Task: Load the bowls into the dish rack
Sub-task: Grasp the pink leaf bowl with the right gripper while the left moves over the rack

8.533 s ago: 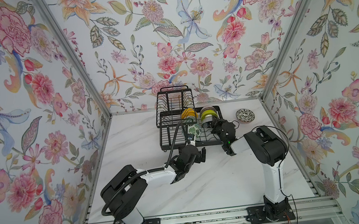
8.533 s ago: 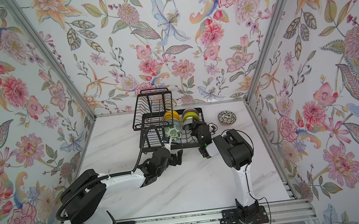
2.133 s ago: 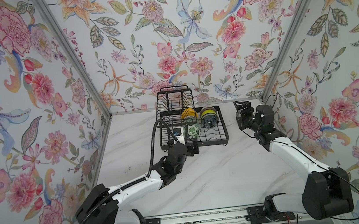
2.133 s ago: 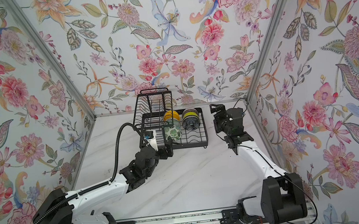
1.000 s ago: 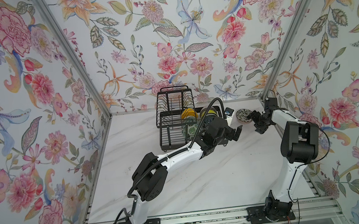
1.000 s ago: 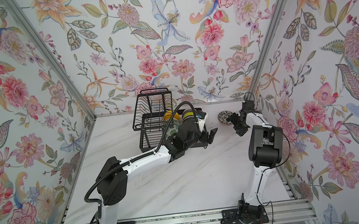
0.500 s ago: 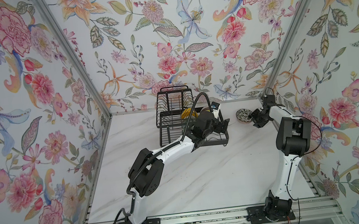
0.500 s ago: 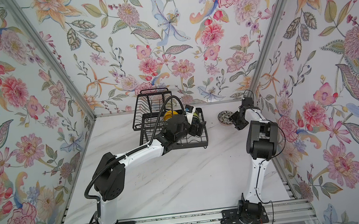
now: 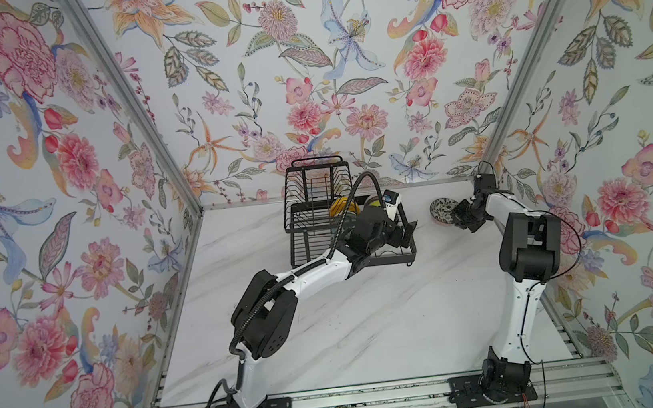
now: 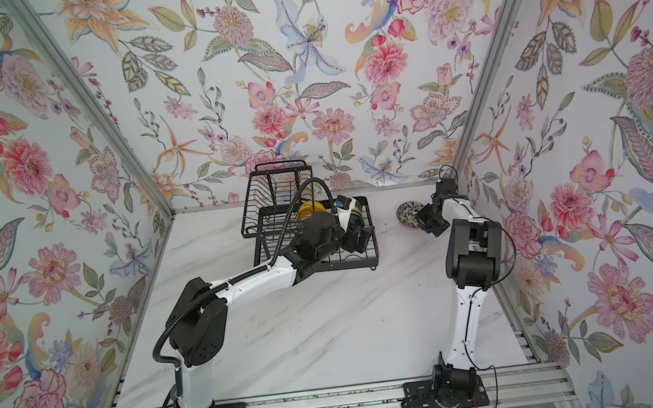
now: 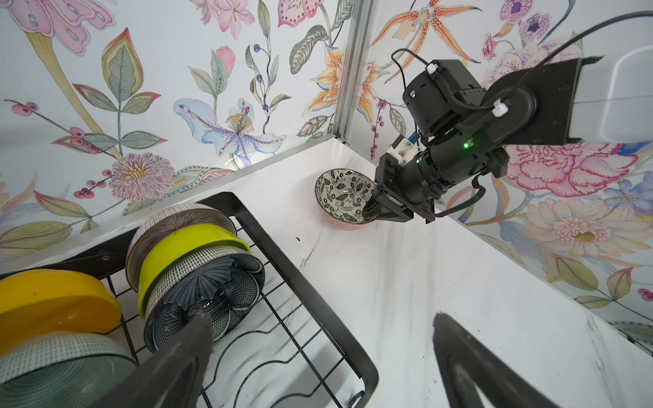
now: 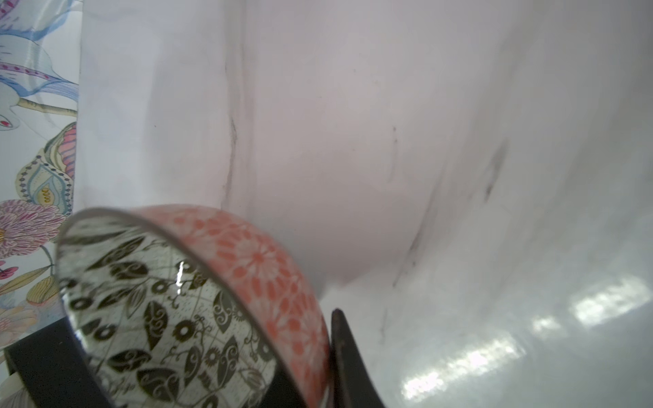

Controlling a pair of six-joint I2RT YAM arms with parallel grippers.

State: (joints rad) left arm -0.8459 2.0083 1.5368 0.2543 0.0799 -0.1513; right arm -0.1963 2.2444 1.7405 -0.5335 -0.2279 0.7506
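Observation:
A black-and-white patterned bowl (image 9: 440, 211) (image 10: 406, 213) with an orange-pink flowered outside stands on the white table near the back right corner. My right gripper (image 9: 458, 216) (image 11: 371, 212) (image 12: 318, 353) is shut on its near rim (image 12: 268, 282), one finger inside and one outside. The black wire dish rack (image 9: 299, 237) (image 10: 262, 241) (image 11: 282, 254) holds several bowls on edge: yellow (image 11: 53, 300), lime green (image 11: 183, 247), brown ribbed (image 11: 166, 219), dark blue (image 11: 208, 289). My left gripper (image 9: 406, 232) (image 10: 364, 238) (image 11: 321, 321) hangs open and empty over the rack's front right corner.
The rack's raised basket (image 9: 316, 181) stands at the back against the flowered wall. Walls close in the table on the left, back and right; the patterned bowl is close to the right wall (image 11: 565, 219). Bare marble (image 9: 372, 325) stretches in front of the rack.
My right gripper's jaws have closed onto the patterned bowl's rim. My left gripper has drawn back from right of the rack to above its front right corner, still open.

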